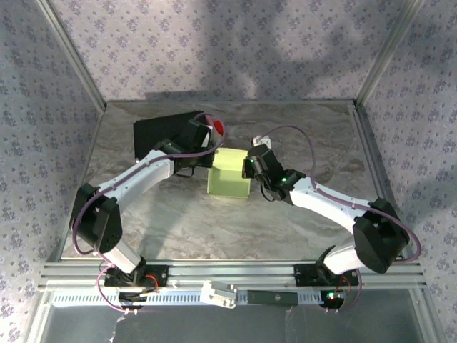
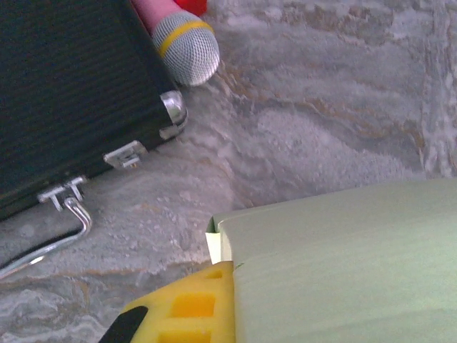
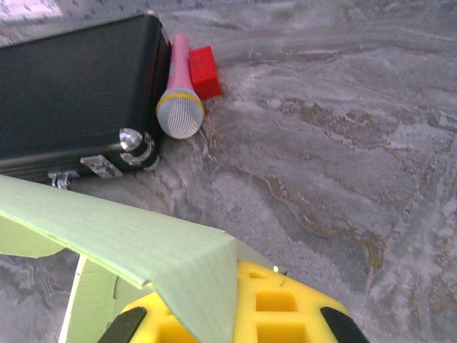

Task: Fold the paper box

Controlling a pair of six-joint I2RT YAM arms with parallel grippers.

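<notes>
Now L claw & R claw both clenched on paper box edges.

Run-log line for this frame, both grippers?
object: pale green card paper box, walls up | left gripper: shut on its left edge | right gripper: shut on its flap | fold: unfinished

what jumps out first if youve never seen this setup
The pale green paper box sits mid-table, with the left gripper and right gripper closed on its far edges from either side. Behind it, back left, lie a black case, a pink-handled microphone and a red block.
</notes>
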